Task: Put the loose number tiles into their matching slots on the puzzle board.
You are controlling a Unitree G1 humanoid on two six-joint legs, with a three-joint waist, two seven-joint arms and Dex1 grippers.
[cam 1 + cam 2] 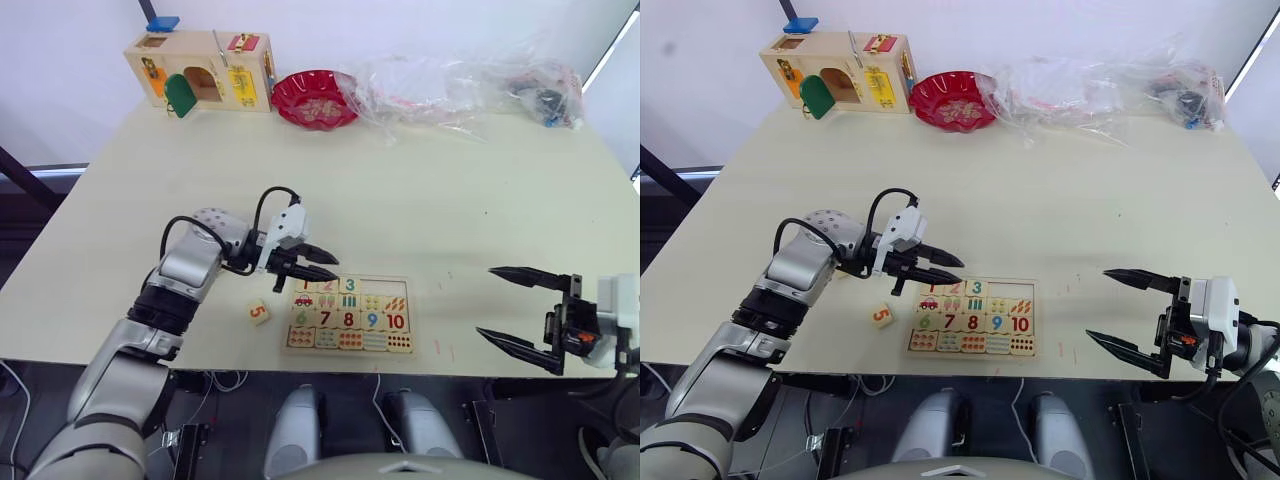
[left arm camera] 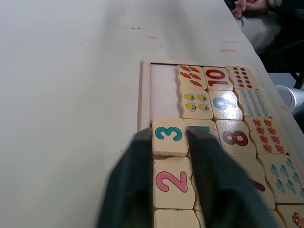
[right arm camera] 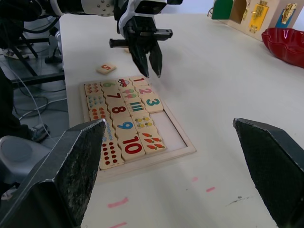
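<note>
My left tool (image 1: 318, 264), prongs slightly apart and empty above the flat pale-wood puzzle board (image 1: 349, 316), could nudge the seated green-3 tile (image 2: 169, 135) askew.

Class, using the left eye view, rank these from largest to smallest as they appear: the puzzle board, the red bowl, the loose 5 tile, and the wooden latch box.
1. Wooden latch box
2. Puzzle board
3. Red bowl
4. Loose 5 tile

The box and bowl sit farther from the camera, so their true sizes may differ more.

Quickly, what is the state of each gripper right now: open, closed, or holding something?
Left gripper: open, holding nothing, above the puzzle board.
Right gripper: open wide, holding nothing.
</note>
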